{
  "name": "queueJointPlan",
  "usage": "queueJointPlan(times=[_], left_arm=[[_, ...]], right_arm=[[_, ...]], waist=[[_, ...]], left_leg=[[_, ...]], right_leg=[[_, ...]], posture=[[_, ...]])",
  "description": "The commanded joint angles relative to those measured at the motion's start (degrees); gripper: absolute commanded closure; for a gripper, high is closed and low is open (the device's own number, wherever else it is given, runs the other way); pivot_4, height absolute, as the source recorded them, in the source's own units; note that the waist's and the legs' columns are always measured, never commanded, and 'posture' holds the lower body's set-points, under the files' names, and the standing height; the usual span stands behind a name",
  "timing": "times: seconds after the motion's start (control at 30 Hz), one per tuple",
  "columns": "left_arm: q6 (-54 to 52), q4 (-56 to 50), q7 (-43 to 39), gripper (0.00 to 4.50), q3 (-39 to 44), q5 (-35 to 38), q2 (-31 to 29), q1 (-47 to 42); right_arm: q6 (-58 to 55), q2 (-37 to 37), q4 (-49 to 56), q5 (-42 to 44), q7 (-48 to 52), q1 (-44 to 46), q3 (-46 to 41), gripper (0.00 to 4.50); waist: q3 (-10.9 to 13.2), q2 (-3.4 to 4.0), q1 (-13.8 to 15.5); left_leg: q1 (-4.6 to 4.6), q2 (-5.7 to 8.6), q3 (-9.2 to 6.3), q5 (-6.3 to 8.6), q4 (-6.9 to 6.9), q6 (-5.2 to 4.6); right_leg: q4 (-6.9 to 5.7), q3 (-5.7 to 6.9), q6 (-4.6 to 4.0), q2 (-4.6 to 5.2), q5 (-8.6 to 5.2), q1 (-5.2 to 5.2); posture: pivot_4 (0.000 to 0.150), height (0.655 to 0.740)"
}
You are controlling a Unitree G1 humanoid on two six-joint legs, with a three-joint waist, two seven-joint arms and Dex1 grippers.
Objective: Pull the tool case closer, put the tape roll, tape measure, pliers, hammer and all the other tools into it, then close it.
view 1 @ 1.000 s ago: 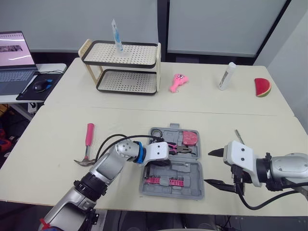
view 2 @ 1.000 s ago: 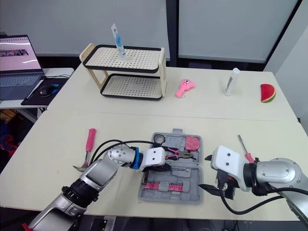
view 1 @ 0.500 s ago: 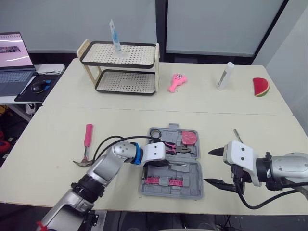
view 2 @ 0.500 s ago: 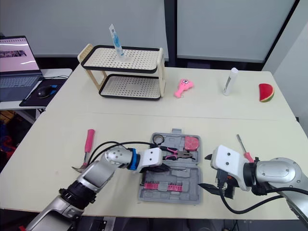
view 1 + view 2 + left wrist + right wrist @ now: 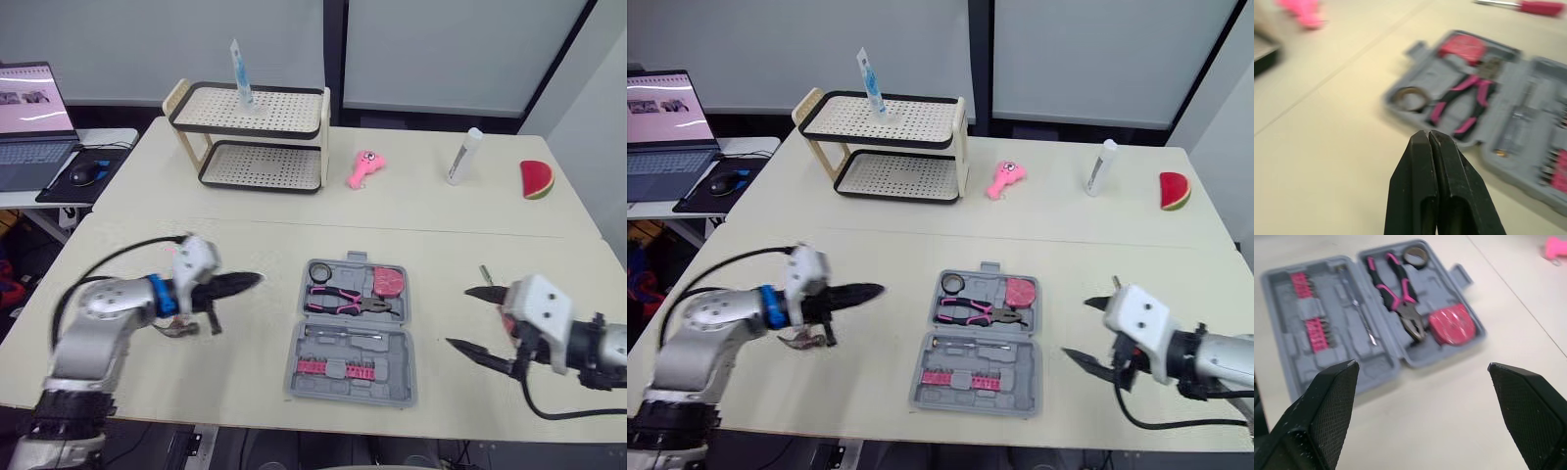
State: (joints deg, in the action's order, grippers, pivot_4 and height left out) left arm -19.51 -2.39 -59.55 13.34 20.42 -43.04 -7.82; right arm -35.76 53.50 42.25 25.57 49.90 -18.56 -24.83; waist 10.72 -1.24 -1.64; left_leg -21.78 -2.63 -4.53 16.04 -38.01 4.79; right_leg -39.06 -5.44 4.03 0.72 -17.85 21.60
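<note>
The grey tool case [image 5: 392, 338] lies open at the table's middle front. In it are the tape roll [image 5: 319, 271], the pink-handled pliers [image 5: 348, 302], the pink tape measure [image 5: 389, 281] and pink bits [image 5: 328, 369]. My left gripper [image 5: 257, 280] is shut and empty, pointing at the case from its left, a short gap away. The hammer [image 5: 176, 330] lies on the table under that wrist, mostly hidden. My right gripper [image 5: 470, 318] is open and empty to the right of the case. A screwdriver [image 5: 483, 274] lies just behind it.
A two-tier rack [image 5: 250, 137] stands at the back left, with a pink toy [image 5: 362, 168], a white bottle [image 5: 462, 155] and a watermelon slice [image 5: 537, 179] along the back. A laptop [image 5: 29, 127] sits on a side desk at the left.
My left gripper has pulled out of the case and swung left, over the hammer; the pliers stay in the case. The right gripper has drifted a little to the right.
</note>
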Motion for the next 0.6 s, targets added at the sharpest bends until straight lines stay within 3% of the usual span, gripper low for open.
queueJointPlan(times=[0.03,0.1,0.2,0.43,0.6], left_arm=[[-0.2,3.8,5.0,4.49,9.8,1.9,-0.9,3.6],[0.5,7.5,6.3,4.49,14.3,1.9,-1.5,6.8],[0.1,11.8,7.0,3.95,19.6,2.7,-2.5,11.7],[-2.4,14.3,2.4,1.79,24.9,4.9,-4.3,23.9],[-3.9,11.7,2.9,0.16,25.0,6.4,-3.0,26.9]], right_arm=[[6.6,-2.0,-4.5,-2.8,1.9,-3.6,-7.5,0.00],[10.3,-3.6,-8.1,-4.2,2.6,-5.6,-10.0,0.00],[15.5,-5.7,-13.6,-6.7,3.3,-8.5,-11.8,0.00],[20.8,-8.1,-20.7,-8.3,6.5,-16.1,-13.3,0.00],[23.2,-7.9,-24.1,-8.8,7.7,-17.5,-13.5,0.00]], waist=[[0.0,0.00,0.0],[0.0,-0.01,-0.1],[0.0,-0.06,-0.3],[-0.1,-0.13,-0.2],[-0.1,-0.15,-0.2]], left_leg=[[0.01,0.00,0.02,0.00,0.00,0.00],[0.03,0.00,0.05,0.00,0.00,0.00],[0.06,-0.01,0.09,0.00,0.04,0.00],[0.08,-0.01,0.13,0.01,0.05,0.02],[0.23,-0.02,0.15,0.02,0.09,0.02]], right_leg=[[0.00,-0.03,0.00,0.00,0.00,0.00],[0.01,-0.05,0.00,0.01,0.00,-0.02],[0.02,-0.08,0.00,0.01,0.00,0.00],[0.03,-0.09,-0.03,0.02,-0.03,-0.04],[0.05,-0.09,-0.06,0.04,-0.12,-0.16]], posture=[[0.150,0.7350],[0.150,0.7350],[0.150,0.7350],[0.150,0.7350],[0.150,0.7350]])
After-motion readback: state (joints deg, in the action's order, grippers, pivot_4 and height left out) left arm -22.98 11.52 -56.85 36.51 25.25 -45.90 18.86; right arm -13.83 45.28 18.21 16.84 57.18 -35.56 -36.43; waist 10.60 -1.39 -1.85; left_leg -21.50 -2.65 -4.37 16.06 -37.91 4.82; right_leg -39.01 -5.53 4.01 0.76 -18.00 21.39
